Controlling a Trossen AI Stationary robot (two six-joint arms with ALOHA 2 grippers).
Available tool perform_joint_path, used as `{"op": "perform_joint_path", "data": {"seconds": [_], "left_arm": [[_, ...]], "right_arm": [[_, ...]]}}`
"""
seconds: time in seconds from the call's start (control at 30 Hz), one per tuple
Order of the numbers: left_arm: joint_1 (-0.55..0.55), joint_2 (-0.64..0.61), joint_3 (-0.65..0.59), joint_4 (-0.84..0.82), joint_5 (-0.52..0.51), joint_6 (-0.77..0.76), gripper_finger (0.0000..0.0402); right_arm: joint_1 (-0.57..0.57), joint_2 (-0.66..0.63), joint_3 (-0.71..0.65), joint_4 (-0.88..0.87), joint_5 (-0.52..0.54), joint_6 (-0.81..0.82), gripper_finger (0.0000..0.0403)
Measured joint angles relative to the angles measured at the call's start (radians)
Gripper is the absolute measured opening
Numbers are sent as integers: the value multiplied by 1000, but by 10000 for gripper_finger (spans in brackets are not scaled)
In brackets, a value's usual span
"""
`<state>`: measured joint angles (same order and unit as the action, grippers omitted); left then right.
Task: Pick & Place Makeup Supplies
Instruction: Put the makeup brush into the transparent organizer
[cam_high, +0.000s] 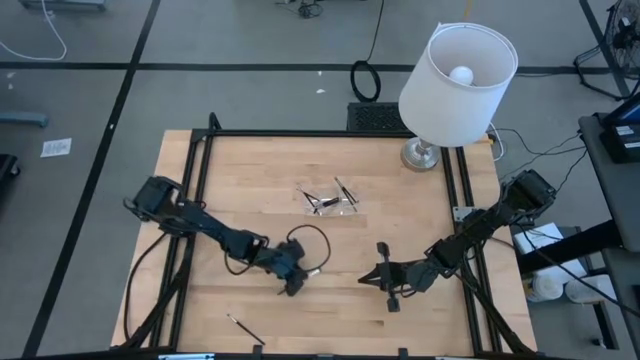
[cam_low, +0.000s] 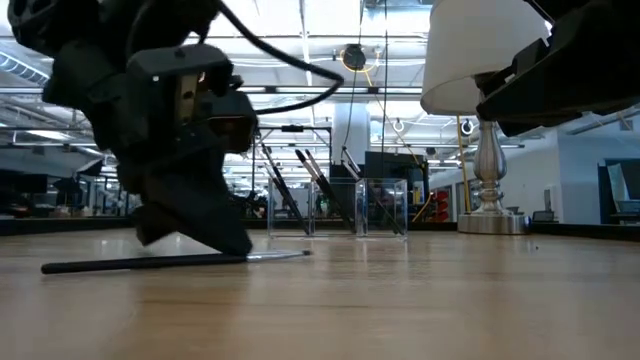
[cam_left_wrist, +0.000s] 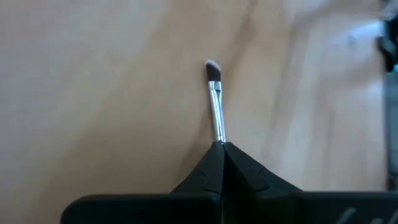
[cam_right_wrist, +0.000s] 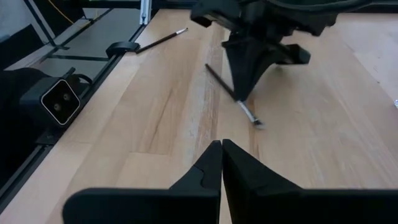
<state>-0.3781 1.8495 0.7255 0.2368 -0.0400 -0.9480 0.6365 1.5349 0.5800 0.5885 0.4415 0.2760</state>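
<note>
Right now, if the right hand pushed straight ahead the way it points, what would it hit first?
Probably the brush lying on the table, pinched by the left hand. The right hand is shut and aims at it, though depth is unclear.

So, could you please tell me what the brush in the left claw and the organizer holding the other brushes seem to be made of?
Brush: a shiny silvery collar, probably metal, a dark soft-looking tip, likely bristles, and a dark, slim handle, plastic or painted wood, I can't say which. Organizer: clear and glossy, so the room shows through it, probably acrylic or another hard plastic. The left claw is shut on the brush.
</note>
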Motion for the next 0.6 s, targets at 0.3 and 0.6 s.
{"op": "perform_joint_path", "data": {"seconds": [0.3, 0.6], "left_arm": [[-1, 22, 84, -6, 29, 125, 6], [-2, 4, 172, -156, -10, 189, 7]], "right_arm": [[0, 0, 0, 1, 1, 0, 0], [0, 0, 0, 1, 0, 3, 0]]}}
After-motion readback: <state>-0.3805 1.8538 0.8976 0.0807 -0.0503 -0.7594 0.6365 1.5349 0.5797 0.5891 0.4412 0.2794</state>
